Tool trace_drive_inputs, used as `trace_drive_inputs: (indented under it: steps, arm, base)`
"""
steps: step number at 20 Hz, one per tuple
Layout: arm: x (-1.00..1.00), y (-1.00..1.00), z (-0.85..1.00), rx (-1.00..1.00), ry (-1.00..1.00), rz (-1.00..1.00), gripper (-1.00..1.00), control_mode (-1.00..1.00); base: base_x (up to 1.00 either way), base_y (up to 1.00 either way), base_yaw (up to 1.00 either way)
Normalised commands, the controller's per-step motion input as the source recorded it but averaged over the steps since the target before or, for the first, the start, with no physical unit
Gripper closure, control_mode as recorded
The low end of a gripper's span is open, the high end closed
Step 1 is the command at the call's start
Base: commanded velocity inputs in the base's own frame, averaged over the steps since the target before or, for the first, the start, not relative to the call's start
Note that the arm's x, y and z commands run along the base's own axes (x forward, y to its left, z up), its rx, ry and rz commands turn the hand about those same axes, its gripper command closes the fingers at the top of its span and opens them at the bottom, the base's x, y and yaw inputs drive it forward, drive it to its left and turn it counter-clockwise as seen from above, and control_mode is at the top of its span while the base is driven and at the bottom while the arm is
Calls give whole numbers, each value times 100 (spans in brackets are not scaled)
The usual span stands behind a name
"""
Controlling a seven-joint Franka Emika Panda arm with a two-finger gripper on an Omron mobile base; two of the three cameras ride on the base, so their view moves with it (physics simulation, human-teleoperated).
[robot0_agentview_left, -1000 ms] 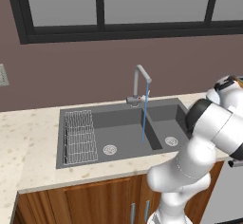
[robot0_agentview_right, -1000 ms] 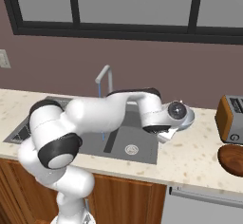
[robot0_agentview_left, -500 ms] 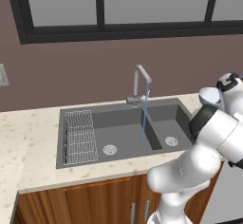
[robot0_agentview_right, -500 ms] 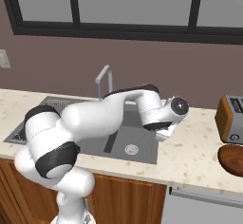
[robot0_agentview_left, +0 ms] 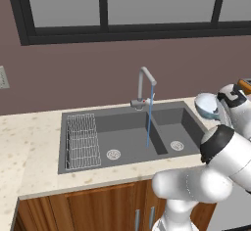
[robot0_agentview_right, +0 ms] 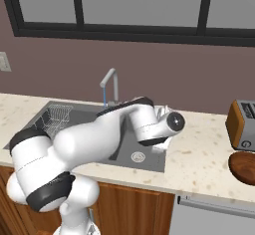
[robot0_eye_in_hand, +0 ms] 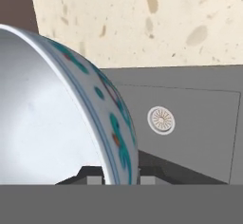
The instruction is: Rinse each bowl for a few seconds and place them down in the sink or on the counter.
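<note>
Water running from the tap [robot0_agentview_left: 146,80] into the sink [robot0_agentview_left: 127,136]. Bowl [robot0_agentview_left: 206,105] held up high, just past the sink's right edge, over the counter [robot0_agentview_right: 204,152]. Gripper [robot0_eye_in_hand: 121,179] pinched thin on the bowl's rim, one finger inside, one outside. Hard, shiny and probably slippery when wet; likely to break if dropped. Best kept by the rim, tight, and moved slowly toward the water.
</note>
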Motion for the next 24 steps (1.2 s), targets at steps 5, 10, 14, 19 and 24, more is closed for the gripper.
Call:
trace_drive_inputs:
  steps: [5,10,14,19,24]
  arm:
    - [-13,53,-3,-4,-1,9,100,-100]
    - [16,47,1,-1,0,7,100,-100]
    - [28,43,0,0,0,5,100,-100]
    - [24,49,0,0,1,4,100,-100]
    - [16,49,-1,0,1,6,100,-100]
  base:
    - [0,0,0]
    - [0,0,0]
    - [0,0,0]
    - [0,0,0]
    - [0,0,0]
